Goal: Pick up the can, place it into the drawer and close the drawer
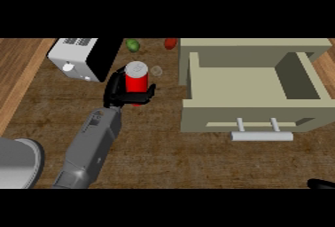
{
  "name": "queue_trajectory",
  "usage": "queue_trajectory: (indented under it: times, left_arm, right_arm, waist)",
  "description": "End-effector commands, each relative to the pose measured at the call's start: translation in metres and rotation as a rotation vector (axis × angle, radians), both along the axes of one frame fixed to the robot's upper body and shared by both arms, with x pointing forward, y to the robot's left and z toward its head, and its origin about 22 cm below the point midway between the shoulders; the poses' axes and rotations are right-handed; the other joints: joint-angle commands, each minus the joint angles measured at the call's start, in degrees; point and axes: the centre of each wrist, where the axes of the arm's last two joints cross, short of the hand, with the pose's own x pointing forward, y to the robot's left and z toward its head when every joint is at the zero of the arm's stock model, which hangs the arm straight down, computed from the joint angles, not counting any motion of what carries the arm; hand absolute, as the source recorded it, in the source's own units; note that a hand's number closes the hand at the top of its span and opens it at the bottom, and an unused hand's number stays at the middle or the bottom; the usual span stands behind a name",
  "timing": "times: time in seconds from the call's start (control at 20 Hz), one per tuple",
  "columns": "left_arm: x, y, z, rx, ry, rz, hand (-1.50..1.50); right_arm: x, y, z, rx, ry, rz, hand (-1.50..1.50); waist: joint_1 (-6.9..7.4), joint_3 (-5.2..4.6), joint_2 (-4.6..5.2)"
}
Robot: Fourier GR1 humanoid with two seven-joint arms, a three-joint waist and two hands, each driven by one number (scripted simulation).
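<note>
A red can (137, 82) with a silver top stands upright on the wooden counter, left of the drawer. My left hand (120, 92) has its fingers and thumb curled round the can's sides, and the grey forearm runs down to the lower left. The beige drawer (252, 105) is pulled open at the right, its inside bare, with a pale bar handle (262, 135) on its front. Only a small black part of my right hand (321, 183) shows at the lower right edge.
A white and black appliance (82, 57) stands at the back left, close to the can. A green item (133, 44) and a red item (171, 43) lie at the back. A grey rounded object (18, 162) sits at the lower left edge.
</note>
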Motion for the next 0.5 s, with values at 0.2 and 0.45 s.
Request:
queue_trajectory:
  times: [0.2, 0.45]
  left_arm:
    - [0.013, -0.051, 0.089, 0.004, -0.037, -0.080, 1.50]
    - [0.026, -0.069, 0.159, 0.007, -0.044, -0.080, 1.50]
  right_arm:
    - [0.004, 0.017, -0.003, 0.005, -0.012, -0.011, -1.50]
    - [-0.006, 0.005, -0.002, -0.010, -0.003, 0.016, -1.50]
  waist:
    - [-0.22, -0.03, 0.00]
    - [-0.58, 0.00, 0.16]
